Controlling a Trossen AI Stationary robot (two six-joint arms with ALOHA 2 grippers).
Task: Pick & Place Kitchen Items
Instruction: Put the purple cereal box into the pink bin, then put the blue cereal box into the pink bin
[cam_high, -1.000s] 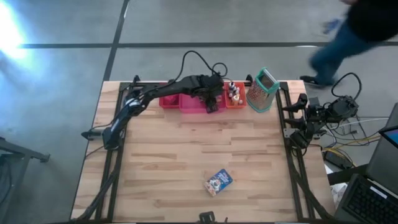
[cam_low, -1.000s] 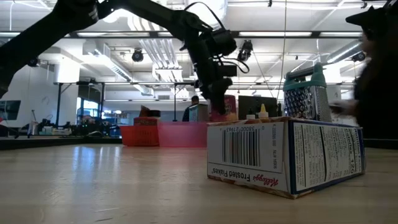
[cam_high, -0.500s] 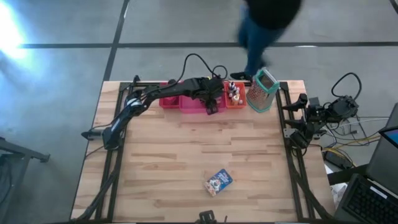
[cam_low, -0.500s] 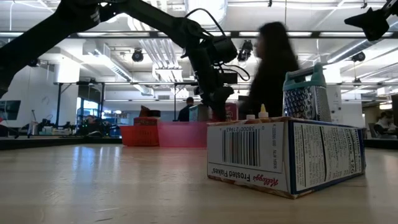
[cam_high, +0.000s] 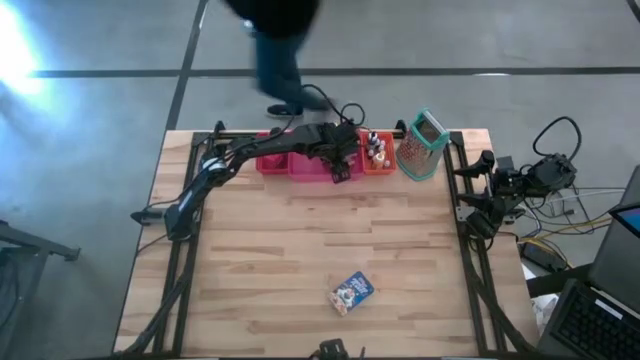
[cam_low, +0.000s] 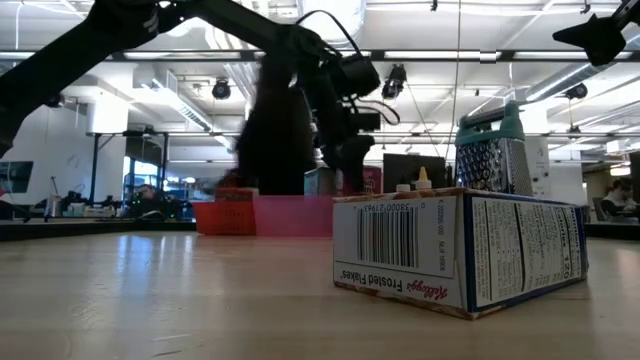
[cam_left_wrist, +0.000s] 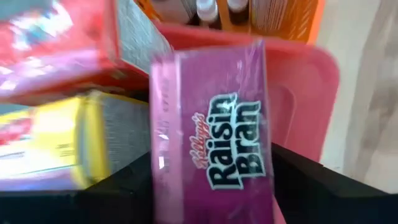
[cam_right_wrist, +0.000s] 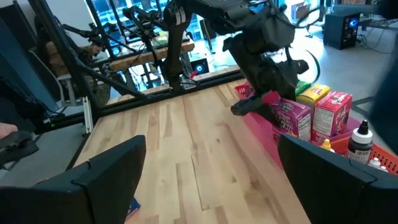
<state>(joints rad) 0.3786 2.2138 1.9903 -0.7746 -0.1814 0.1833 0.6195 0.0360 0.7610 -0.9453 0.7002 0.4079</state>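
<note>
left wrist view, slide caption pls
Left end effector over a purple Raisin Bran box in the pink bin.

Changes I see since a second ago:

(a) The person (cam_high: 275, 40) beyond the worktop's far edge has walked from off the far right corner, past the grater, to behind the bins near the middle of that edge. In the low view the figure (cam_low: 272, 125) now blocks the room behind my left arm.

(b) My left gripper (cam_high: 342, 170) over the pink bin (cam_high: 310, 172) has widened its fingers; the purple box (cam_left_wrist: 214, 124) sits between them in the bin.

(c) My right gripper (cam_high: 470, 215), parked off the right edge, has spread wider.
</note>
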